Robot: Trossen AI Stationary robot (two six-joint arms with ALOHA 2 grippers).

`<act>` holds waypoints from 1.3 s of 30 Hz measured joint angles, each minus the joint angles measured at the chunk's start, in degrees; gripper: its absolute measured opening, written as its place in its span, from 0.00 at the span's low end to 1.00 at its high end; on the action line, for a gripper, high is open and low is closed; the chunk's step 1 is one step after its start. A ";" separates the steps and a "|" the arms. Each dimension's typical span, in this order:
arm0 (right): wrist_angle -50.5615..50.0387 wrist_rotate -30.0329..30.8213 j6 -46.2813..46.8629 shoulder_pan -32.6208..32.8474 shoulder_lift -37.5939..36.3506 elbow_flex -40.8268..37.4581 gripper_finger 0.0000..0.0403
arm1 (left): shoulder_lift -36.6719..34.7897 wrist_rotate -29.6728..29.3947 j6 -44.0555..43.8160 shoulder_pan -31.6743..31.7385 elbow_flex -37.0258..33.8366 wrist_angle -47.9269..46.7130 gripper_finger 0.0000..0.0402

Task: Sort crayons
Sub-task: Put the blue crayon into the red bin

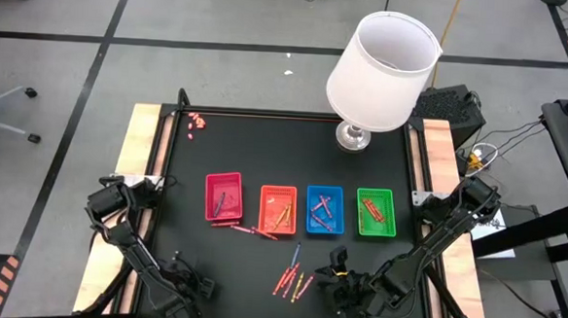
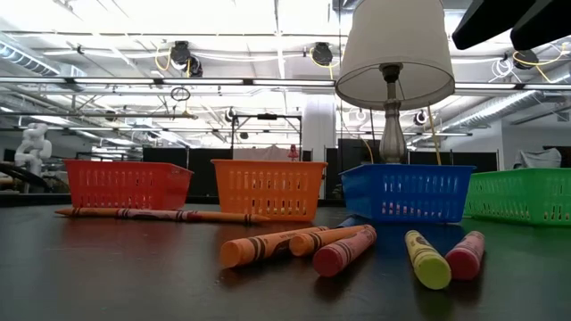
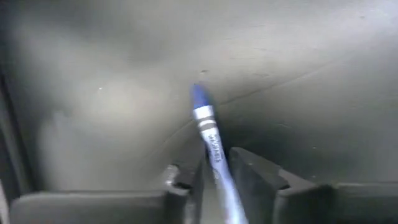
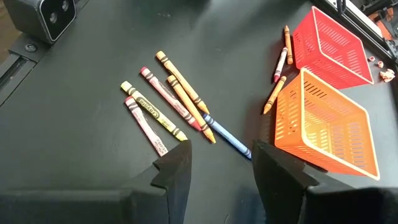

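Note:
Four trays stand in a row mid-table: red (image 1: pixel 224 197), orange (image 1: pixel 278 207), blue (image 1: pixel 324 210) and green (image 1: pixel 376 213), each with crayons in it. Loose crayons (image 1: pixel 292 276) lie in a bunch near the front edge, and a few more (image 1: pixel 246 228) lie in front of the red and orange trays. My left gripper (image 1: pixel 187 292) is at the front left, shut on a blue crayon (image 3: pixel 208 134). My right gripper (image 4: pixel 217 165) hangs open just to the right of the bunch of loose crayons (image 4: pixel 168 99), touching none of them. My left gripper pinches the blue crayon's rear part (image 3: pixel 219 171) between its two fingers. The crayon lies along the fingers and sticks out ahead of them, its tip (image 3: pixel 199 93) pointing at the dark table top. Whether the tip touches the table I cannot tell.
A white-shaded lamp (image 1: pixel 381 72) stands at the back of the table, behind the blue tray. Tiny pink bits (image 1: pixel 196 122) lie at the back left corner. Bare black table top lies left of the red tray and around my left gripper.

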 joint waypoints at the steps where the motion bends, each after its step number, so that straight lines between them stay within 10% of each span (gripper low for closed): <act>1: -0.01 0.02 0.00 0.00 0.00 0.00 0.37 | 0.00 -0.56 0.51 -0.18 -0.01 0.27 0.18; 8: -0.02 0.02 0.04 0.00 0.00 0.00 0.37 | 0.11 -2.67 2.27 -0.82 -0.09 0.47 0.02; 23: -0.02 0.01 0.07 0.00 0.00 0.00 0.37 | 0.61 -6.85 5.84 -1.73 7.25 -9.71 0.01; 39: 0.22 -1.39 7.04 0.93 0.00 0.00 0.37 | 0.41 -36.58 31.45 0.30 16.98 -12.47 0.00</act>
